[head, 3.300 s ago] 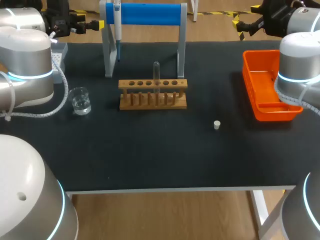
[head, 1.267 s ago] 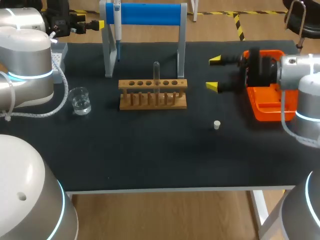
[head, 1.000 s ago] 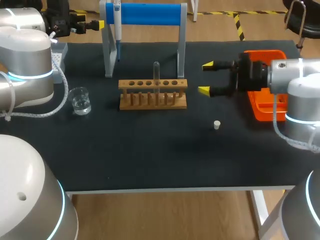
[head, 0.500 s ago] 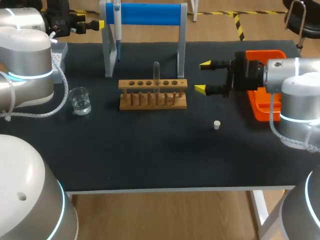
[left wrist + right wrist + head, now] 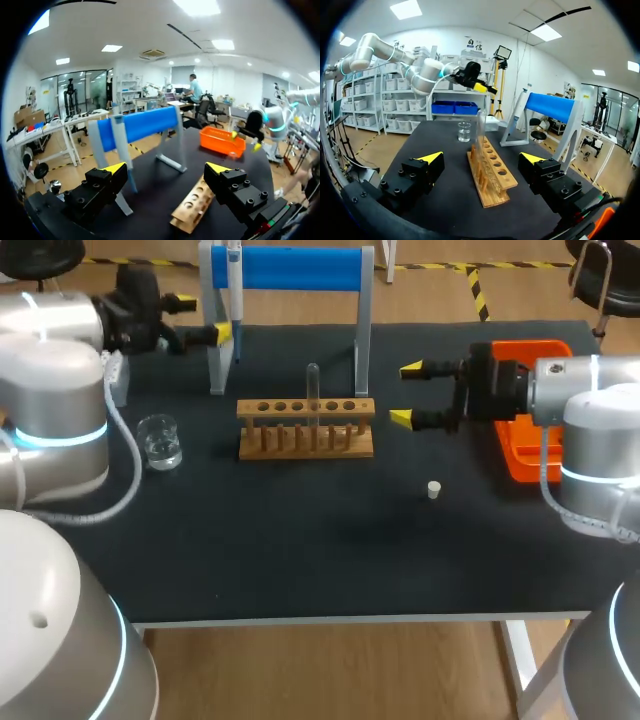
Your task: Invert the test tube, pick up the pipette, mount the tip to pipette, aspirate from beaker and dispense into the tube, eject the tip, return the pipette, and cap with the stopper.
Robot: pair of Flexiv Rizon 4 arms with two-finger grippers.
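A black-topped table [image 5: 300,560] stands on a light wooden floor [image 5: 330,670] under ceiling panel lights [image 5: 195,6]

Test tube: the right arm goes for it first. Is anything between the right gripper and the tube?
Nothing visible. The open right gripper hangs beyond the rack; between it and the upside-down test tube are only bare table and empty rack holes. The stopper lies nearer the front edge, off that line.
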